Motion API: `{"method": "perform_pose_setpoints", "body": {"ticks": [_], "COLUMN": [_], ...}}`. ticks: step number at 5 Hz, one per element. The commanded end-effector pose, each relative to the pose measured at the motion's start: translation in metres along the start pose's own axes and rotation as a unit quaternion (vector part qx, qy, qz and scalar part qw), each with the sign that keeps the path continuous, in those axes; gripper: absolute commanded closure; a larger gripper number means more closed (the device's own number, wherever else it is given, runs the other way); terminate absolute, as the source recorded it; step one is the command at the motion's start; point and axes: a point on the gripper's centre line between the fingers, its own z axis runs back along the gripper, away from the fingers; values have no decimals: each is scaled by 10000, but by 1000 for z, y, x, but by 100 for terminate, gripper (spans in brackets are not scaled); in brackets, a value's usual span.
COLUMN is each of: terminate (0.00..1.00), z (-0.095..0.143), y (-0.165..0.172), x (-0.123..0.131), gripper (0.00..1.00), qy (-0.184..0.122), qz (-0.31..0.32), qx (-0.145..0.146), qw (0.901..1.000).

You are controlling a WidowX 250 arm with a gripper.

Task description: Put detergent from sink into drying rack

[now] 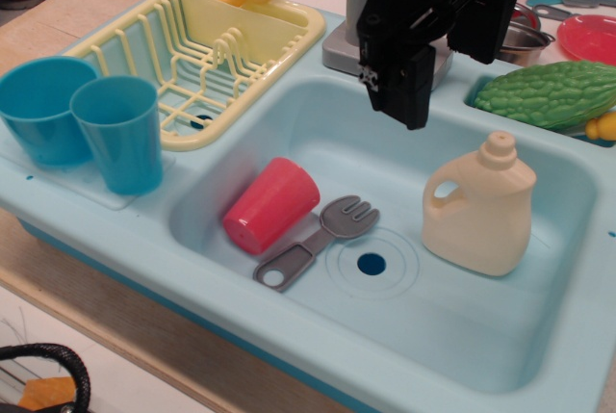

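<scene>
The cream-beige detergent jug [481, 208] stands upright in the light blue sink [318, 105], at its right side, handle to the left and cap on top. The pale yellow drying rack [207, 47] sits on the counter to the sink's upper left. My black gripper [399, 95] hangs above the sink's back wall, up and left of the jug and apart from it. It holds nothing that I can see. Its jaws are open.
A red cup [270, 205] lies on its side in the sink beside a grey toy fork [318, 241] and the drain hole [372, 263]. Two blue cups [87, 124] stand left of the rack. A green bumpy vegetable [549, 93] lies at the right. The grey faucet base [342, 47] is behind my gripper.
</scene>
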Motion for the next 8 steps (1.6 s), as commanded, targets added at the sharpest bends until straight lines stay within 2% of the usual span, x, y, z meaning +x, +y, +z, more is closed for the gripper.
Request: {"method": "perform_pose_setpoints", "body": {"ticks": [1, 3, 6, 7, 8], "terminate": [0, 0, 0, 0, 0], "z": [0, -21, -56, -69, -74], "y": [0, -11, -11, -8, -5], "x": [0, -20, -42, -42, -43], "gripper": [0, 0, 0, 0, 100], "qy": [0, 328, 933, 1068, 1050], "qz": [0, -53, 63, 221, 443], "qx": [0, -102, -56, 72, 159], "qw": [10000, 9994, 9956, 9940, 9934]}}
